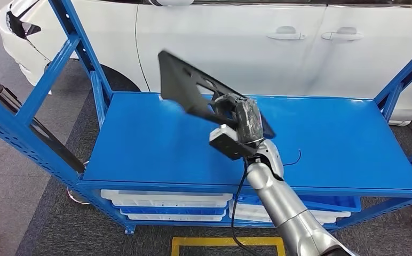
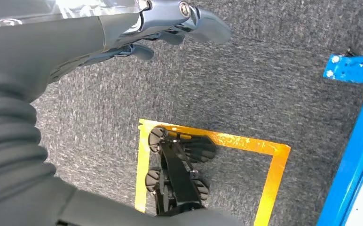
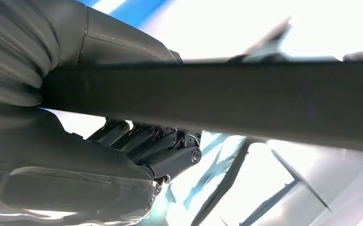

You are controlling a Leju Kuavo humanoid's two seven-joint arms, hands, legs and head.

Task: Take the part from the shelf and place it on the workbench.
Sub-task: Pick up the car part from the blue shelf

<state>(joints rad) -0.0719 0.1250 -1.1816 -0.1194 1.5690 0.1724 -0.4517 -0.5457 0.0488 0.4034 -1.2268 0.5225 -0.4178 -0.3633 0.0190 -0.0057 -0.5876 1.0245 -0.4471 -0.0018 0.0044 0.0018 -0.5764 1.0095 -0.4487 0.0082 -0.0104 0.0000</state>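
black part (image 1: 185, 85), right hand (image 1: 245, 120) gripping

Right hand (image 1: 244, 121) covered near end of black part (image 1: 188, 85); contact between fingers and part hidden in head view. In right wrist view, part (image 3: 217, 101) was blurred dark bar, cut by picture edge; fingers (image 3: 146, 141) partly hidden behind it. Left hand (image 2: 123, 33) cut by picture edge, fingers (image 2: 208, 26) partly seen. White car (image 1: 236, 37) cut by top edge. White trays (image 1: 166, 205) partly hidden under blue shelf (image 1: 140, 144).
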